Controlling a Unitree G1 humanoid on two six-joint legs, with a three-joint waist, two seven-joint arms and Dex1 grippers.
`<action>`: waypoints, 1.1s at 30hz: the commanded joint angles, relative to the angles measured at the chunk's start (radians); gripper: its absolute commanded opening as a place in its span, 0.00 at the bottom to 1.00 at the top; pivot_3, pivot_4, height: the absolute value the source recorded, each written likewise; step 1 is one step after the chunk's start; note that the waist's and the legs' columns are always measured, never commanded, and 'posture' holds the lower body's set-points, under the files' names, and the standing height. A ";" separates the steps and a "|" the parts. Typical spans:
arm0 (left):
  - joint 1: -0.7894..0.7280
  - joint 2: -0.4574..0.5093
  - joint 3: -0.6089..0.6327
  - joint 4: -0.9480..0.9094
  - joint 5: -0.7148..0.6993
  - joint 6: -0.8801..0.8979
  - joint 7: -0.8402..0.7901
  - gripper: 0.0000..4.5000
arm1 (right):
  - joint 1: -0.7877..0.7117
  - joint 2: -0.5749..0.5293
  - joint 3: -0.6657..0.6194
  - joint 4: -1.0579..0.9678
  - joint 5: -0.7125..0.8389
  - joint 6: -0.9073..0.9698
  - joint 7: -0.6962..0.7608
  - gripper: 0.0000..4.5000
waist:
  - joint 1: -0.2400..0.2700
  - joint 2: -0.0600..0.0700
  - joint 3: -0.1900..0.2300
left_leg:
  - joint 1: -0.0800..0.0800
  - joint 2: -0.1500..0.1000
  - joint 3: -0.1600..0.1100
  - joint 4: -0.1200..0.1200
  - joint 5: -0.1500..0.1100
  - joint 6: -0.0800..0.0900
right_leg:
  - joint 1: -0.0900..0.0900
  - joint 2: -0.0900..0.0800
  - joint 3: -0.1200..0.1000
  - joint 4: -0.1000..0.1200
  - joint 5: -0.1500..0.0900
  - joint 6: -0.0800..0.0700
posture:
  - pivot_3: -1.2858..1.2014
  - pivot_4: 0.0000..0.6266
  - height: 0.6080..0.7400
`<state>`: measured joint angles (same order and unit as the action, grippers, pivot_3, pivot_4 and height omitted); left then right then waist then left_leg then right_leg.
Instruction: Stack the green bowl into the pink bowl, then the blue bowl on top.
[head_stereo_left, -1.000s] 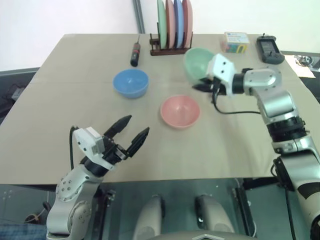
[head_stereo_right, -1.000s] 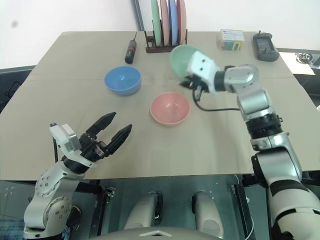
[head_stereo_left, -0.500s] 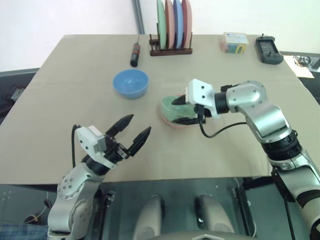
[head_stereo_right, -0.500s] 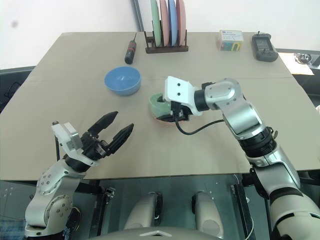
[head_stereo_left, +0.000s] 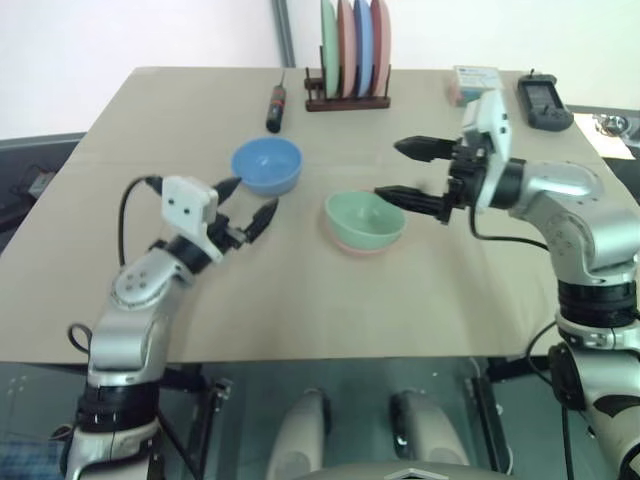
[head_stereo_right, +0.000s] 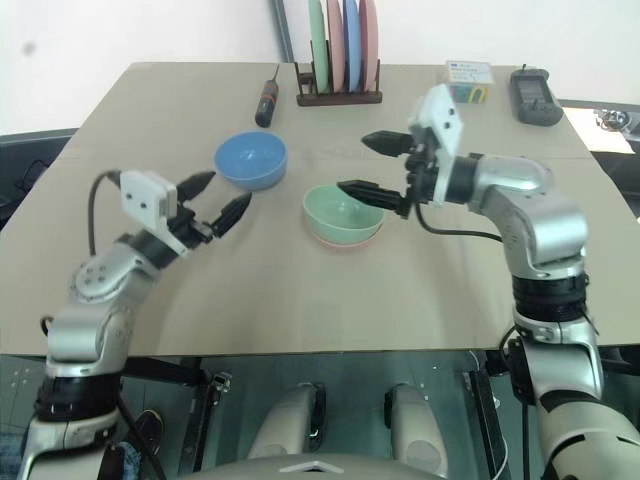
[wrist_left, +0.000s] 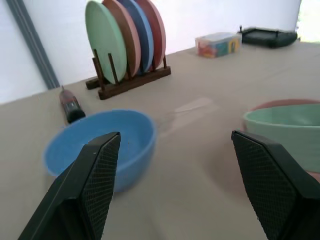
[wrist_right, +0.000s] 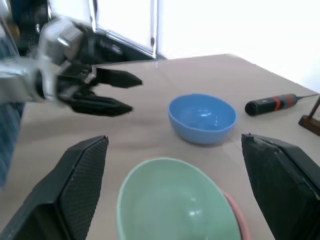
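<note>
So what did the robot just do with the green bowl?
The right pincer carried the green bowl over, set it inside the pink bowl, let go and pulled back open. The left pincer, open, moved toward the blue bowl. The blue bowl, plate rack and screwdriver stayed put.

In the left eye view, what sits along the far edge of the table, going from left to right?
Screwdriver → plate rack → small colourful box → black device.
</note>
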<state>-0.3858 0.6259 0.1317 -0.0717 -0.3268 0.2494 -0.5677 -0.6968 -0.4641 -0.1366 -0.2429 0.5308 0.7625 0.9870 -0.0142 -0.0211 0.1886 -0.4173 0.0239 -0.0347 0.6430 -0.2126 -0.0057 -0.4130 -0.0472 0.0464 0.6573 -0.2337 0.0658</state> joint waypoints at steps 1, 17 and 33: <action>-0.175 0.044 -0.097 0.249 0.148 -0.098 -0.066 0.84 | 0.058 -0.017 -0.162 -0.139 0.192 0.041 -0.043 0.99 | 0.001 0.000 0.000 | 0.000 0.000 0.000 0.000 0.000 0.000 | 0.000 0.000 0.000 0.000 0.000 0.000 | 0.52 0.24 1.00; -0.547 -0.028 -0.294 0.929 0.414 -0.364 -0.187 0.78 | 0.350 -0.187 -0.322 -0.295 0.388 -0.017 -0.126 1.00 | -0.002 -0.001 0.000 | 0.000 0.000 0.001 -0.001 0.000 0.000 | -0.001 0.000 0.001 0.000 0.000 0.001 | 0.52 0.24 1.00; -0.592 -0.022 -0.280 0.843 0.413 -0.377 -0.284 0.01 | 0.353 -0.241 -0.272 -0.275 0.425 -0.059 -0.162 1.00 | -0.001 -0.001 0.000 | -0.001 0.000 0.000 0.000 0.000 0.000 | -0.001 0.000 0.001 0.000 0.000 0.001 | 0.52 0.24 1.00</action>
<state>-0.9389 0.5852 -0.1661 0.8511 0.0930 -0.1149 -0.8357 -0.3335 -0.6905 -0.4037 -0.5026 0.9384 0.7318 0.8237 -0.0150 -0.0221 0.1890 -0.4185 0.0239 -0.0344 0.6435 -0.2126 -0.0057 -0.4135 -0.0475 0.0470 0.6576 -0.2336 0.0667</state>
